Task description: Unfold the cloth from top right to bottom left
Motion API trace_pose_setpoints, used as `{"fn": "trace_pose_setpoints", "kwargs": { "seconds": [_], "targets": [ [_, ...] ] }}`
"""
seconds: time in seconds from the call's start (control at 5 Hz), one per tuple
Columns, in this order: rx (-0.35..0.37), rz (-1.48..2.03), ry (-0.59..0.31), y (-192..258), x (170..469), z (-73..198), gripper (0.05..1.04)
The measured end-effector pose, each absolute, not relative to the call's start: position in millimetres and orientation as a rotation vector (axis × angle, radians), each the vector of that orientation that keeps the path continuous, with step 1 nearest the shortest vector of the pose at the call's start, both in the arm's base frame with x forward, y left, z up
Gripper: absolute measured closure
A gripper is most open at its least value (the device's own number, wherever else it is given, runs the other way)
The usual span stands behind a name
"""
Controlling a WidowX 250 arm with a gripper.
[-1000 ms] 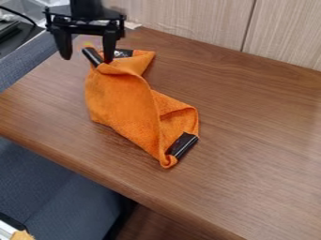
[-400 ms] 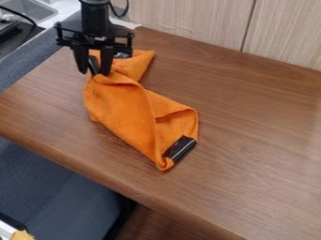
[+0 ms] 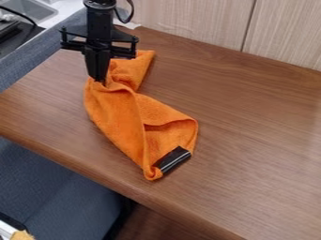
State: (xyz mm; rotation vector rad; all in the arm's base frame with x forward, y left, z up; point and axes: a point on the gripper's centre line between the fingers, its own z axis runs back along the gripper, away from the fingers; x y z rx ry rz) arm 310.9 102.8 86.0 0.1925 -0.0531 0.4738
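Note:
The black gripper (image 3: 100, 80) hangs at the upper left, its fingers closed together on the upper left part of the orange cloth (image 3: 121, 115). Crumpled and folded, the cloth runs from below the gripper down toward the middle of the table. One corner points up and right behind the fingers. A black patch (image 3: 173, 159) lies at the cloth's lower end, beside a curled corner. The gripper hides part of the cloth's upper left edge.
The brown wooden table (image 3: 251, 140) has its front edge running from left to lower right. A pale panelled wall (image 3: 188, 21) stands behind it. A grey sink (image 3: 31, 10) is at the top left, beyond a blue-grey surface (image 3: 47, 63).
The gripper has moved down and slightly right and shut on the cloth. The cloth's lower end with the black patch has shifted down and left.

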Motion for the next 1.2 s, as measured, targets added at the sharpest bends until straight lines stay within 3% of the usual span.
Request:
{"fn": "trace_pose_setpoints", "kwargs": {
  "seconds": [0.4,0.8,1.2],
  "targets": [
    [0.147,0.492,-0.066,105.4,306.3,100.0,1.029],
    [0.130,0.580,-0.087,150.4,294.1,109.8,1.029],
    [0.132,0.645,-0.072,197.4,271.5,86.2,1.029]
  ]
}}
